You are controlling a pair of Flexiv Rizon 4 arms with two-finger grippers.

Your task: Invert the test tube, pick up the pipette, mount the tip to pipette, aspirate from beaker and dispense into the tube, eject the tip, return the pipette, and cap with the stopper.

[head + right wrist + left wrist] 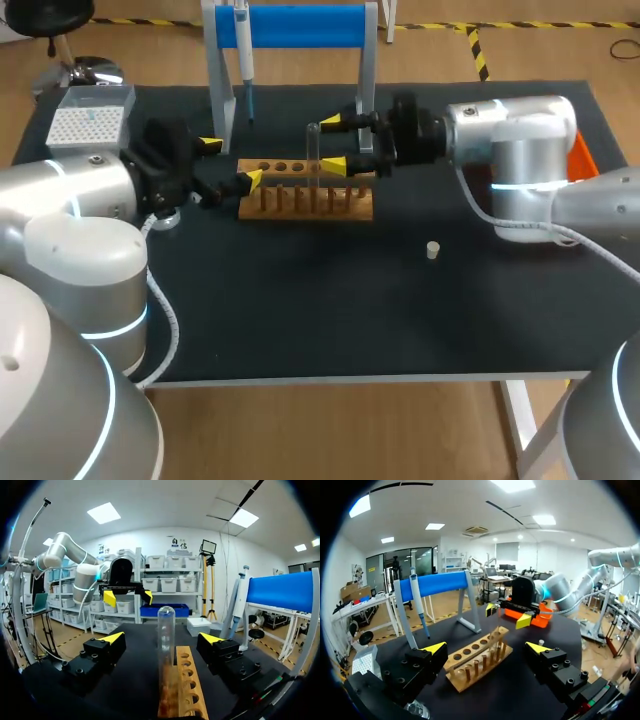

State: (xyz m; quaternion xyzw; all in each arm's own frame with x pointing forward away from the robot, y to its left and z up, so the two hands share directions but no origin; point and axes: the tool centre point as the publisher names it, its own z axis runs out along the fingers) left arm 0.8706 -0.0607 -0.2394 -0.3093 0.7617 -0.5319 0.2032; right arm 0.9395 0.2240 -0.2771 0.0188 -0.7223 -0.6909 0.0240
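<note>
A clear test tube stands upright in the wooden rack, rounded end up. My right gripper is open, with a yellow-tipped finger on either side of the tube, neither touching it. My left gripper hangs open at the rack's left end, facing along the rack, with nothing between its fingers. The blue-and-white pipette hangs on the blue stand behind the rack. A small pale stopper lies on the mat to the right.
A white tip box sits at the back left. A glass vessel shows partly under my left arm. An orange object lies behind my right arm. The stand's legs rise close behind the rack.
</note>
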